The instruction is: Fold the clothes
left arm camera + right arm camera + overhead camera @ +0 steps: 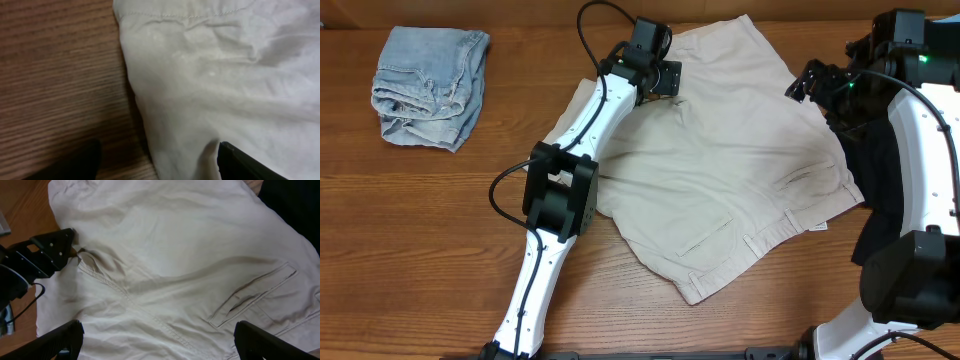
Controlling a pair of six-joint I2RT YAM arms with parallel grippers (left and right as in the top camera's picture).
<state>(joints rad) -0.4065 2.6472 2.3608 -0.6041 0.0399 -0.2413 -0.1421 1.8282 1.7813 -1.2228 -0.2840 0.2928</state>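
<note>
Beige shorts [730, 170] lie spread flat across the middle of the table, back pocket up. My left gripper [670, 82] is at the shorts' far left edge. In the left wrist view its fingers [160, 167] are open and straddle the cloth's edge [210, 75], one finger over bare wood and one over the fabric. My right gripper [807, 85] hovers at the shorts' far right side. In the right wrist view it is wide open [160, 342] above the shorts [175, 245] and holds nothing. The left gripper also shows there [45, 255].
A folded pile of light blue denim [428, 85] sits at the far left of the wooden table [410, 230]. A dark cloth [882, 175] lies at the right edge under my right arm. The left arm's links [560, 195] lie over the shorts' left side.
</note>
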